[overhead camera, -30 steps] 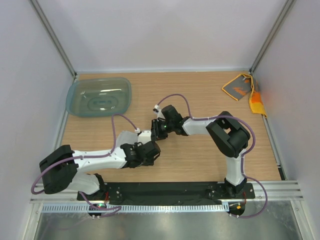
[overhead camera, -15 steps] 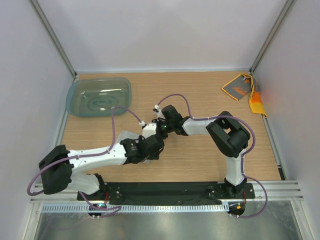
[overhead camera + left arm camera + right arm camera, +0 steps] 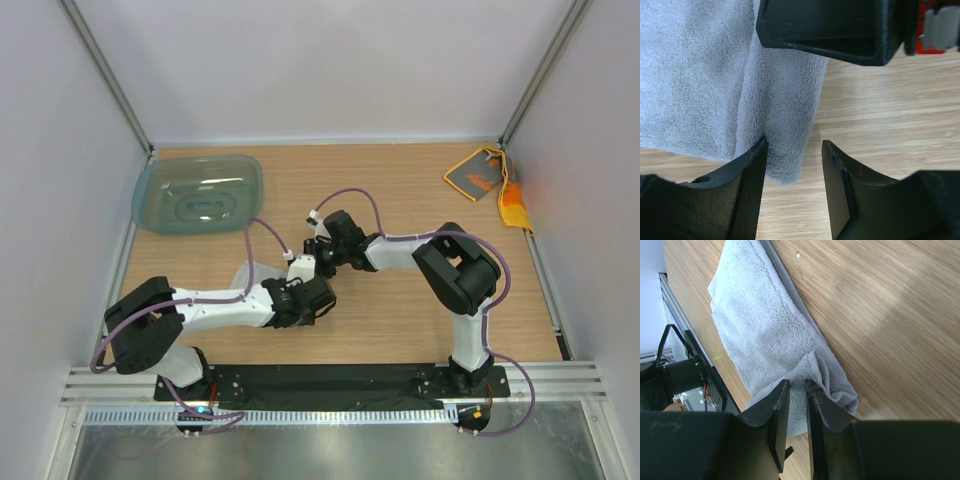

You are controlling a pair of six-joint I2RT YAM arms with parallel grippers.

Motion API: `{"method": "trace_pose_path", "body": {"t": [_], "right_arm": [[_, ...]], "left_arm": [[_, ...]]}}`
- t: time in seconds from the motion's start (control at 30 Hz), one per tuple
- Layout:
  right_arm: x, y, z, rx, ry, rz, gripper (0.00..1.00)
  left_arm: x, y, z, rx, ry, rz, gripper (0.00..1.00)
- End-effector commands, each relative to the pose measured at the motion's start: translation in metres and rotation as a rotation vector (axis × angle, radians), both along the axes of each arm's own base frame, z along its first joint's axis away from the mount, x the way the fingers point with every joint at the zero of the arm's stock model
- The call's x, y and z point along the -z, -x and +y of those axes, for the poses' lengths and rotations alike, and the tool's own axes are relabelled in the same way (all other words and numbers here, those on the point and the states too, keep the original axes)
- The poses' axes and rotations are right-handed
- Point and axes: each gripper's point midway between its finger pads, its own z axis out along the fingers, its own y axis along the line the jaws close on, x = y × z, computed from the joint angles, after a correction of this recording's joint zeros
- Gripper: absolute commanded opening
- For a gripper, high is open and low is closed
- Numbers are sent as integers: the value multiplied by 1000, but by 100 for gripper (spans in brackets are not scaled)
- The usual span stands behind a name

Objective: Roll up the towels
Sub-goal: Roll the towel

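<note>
The light grey towel [image 3: 765, 335] lies partly folded on the wooden table, mostly hidden under the arms in the top view, where a pale patch of the grey towel [image 3: 247, 274] shows. My right gripper [image 3: 797, 384] is shut on a bunched fold at its end. My left gripper [image 3: 794, 145] is open and low over the towel's [image 3: 700, 75] corner: one finger rests on the cloth, the other over bare wood. In the top view the left gripper [image 3: 312, 297] sits just in front of the right gripper [image 3: 318, 258]. The orange towel [image 3: 480, 176] lies crumpled at the back right.
A translucent teal tub [image 3: 198, 193] sits upright at the back left. White walls and metal frame posts enclose the table [image 3: 400, 330]. The black base rail [image 3: 330, 380] runs along the near edge.
My left arm has swung in, its gripper barely moving, uncovering a patch of grey cloth. The right gripper has kept its place and grip.
</note>
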Motion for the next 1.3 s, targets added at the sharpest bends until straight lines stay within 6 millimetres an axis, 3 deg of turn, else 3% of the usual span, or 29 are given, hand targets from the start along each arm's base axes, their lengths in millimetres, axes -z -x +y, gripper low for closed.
{"method": "trace_pose_path", "body": {"t": [0.0, 0.37, 0.63, 0.77, 0.87, 0.97, 1.07, 1.27], "right_arm": [[14, 3, -7, -9, 42, 15, 27], [9, -8, -5, -6, 35, 16, 27], [-8, -31, -7, -3, 35, 5, 27], [-13, -38, -6, -8, 40, -7, 27], [-17, -41, -7, -4, 42, -11, 27], [-18, -45, -17, 19, 59, -19, 27], [-30, -55, -35, 69, 94, -80, 27], [-63, -82, -94, 249, 248, -179, 27]], "left_arm": [[12, 9, 15, -31, -31, 23, 49], [21, 30, 34, -34, 1, 77, 45], [47, 46, 48, 1, -106, 175, 36], [53, 48, 47, 6, -135, 203, 36], [57, 48, 48, -3, -167, 215, 27], [57, 46, 51, -10, -198, 214, 9], [50, 40, 45, -7, -196, 197, 4], [26, 33, 4, 47, -61, 194, 0]]}}
